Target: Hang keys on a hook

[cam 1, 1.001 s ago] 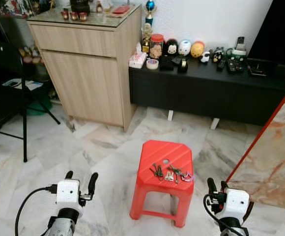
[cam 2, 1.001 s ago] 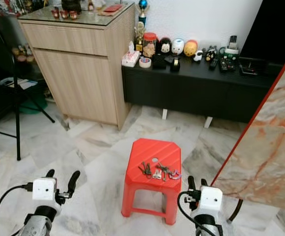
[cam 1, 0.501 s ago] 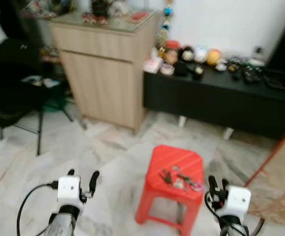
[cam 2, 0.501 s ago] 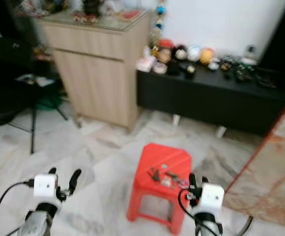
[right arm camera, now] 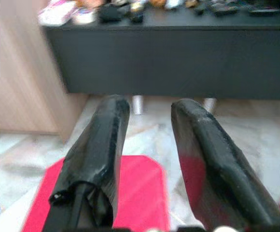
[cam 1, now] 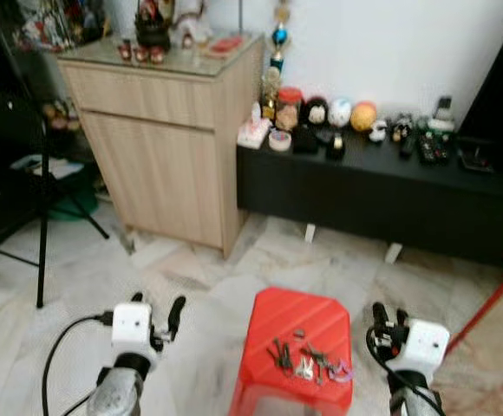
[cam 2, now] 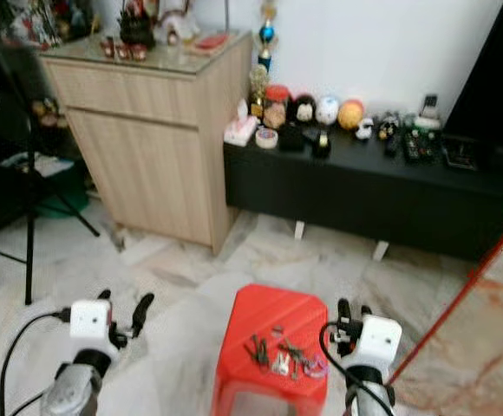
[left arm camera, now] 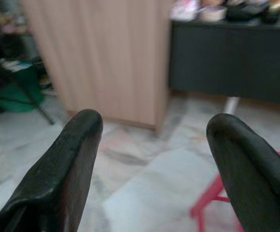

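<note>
Keys [cam 1: 306, 360] lie on the red stool [cam 1: 297, 320] | stool now sits closer than before | left gripper [cam 1: 158, 309] wide open, right gripper [cam 1: 388, 316] slightly open, both empty | picking up comes next

Red stool [cam 1: 299, 325] cut off at the bottom edge, legs partly in sight; keys [cam 1: 308, 361] near its front edge too small to count; trinkets [cam 2: 338, 113] along the black cabinet's back edge blurred.

No text, label, brand, number or sign is clear enough to read.
</note>
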Controlling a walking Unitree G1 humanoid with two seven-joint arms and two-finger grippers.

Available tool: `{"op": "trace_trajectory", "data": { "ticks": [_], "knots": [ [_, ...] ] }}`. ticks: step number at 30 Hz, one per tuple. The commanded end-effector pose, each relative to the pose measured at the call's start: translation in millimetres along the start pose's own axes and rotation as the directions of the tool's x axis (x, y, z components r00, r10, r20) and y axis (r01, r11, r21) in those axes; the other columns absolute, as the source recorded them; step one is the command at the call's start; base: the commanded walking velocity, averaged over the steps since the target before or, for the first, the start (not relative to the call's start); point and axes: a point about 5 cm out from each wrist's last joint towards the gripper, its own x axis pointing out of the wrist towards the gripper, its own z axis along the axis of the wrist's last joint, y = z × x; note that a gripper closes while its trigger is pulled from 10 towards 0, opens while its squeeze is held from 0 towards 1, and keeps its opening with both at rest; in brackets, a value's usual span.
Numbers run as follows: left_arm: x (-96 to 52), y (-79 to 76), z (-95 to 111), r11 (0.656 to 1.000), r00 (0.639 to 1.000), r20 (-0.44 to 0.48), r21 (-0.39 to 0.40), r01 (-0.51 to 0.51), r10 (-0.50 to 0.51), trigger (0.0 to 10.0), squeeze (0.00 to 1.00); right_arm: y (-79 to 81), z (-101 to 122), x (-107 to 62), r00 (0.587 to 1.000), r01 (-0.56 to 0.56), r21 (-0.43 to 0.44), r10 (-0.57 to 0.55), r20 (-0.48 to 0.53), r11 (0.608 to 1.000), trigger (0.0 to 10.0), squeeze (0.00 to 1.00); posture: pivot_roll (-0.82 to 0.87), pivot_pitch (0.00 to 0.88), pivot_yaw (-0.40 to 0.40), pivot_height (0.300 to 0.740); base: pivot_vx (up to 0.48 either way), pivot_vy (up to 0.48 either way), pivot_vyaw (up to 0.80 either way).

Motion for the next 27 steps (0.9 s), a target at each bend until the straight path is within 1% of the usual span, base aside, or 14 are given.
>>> {"op": "trace_trajectory", "data": {
  "ticks": [1,15,27],
  "knots": [
    [3.9,-3.3,4.0,1.000,1.000,0.011,-0.023,0.006,-0.006,10.0,0.00,-0.7,1.4,-0.4,1.000,0.016,0.016,-0.016,0.000,1.000,10.0,0.00,0.01,0.000,-0.026,0.740,0.000,0.000,0.00],
    [4.0,-3.9,5.4,0.999,1.000,0.010,-0.050,-0.003,0.003,10.0,0.00,1.0,3.5,0.8,1.000,0.015,0.022,-0.014,-0.009,1.000,10.0,0.00,0.01,0.000,-0.034,0.740,0.000,0.000,0.00],
    [7.6,-5.5,9.8,0.998,1.000,0.025,-0.055,0.004,-0.003,10.0,0.00,-0.1,6.7,5.4,1.000,0.030,0.034,-0.030,0.001,0.999,10.0,0.00,0.01,0.001,-0.036,0.740,0.000,0.457,0.00]
  ]
}}
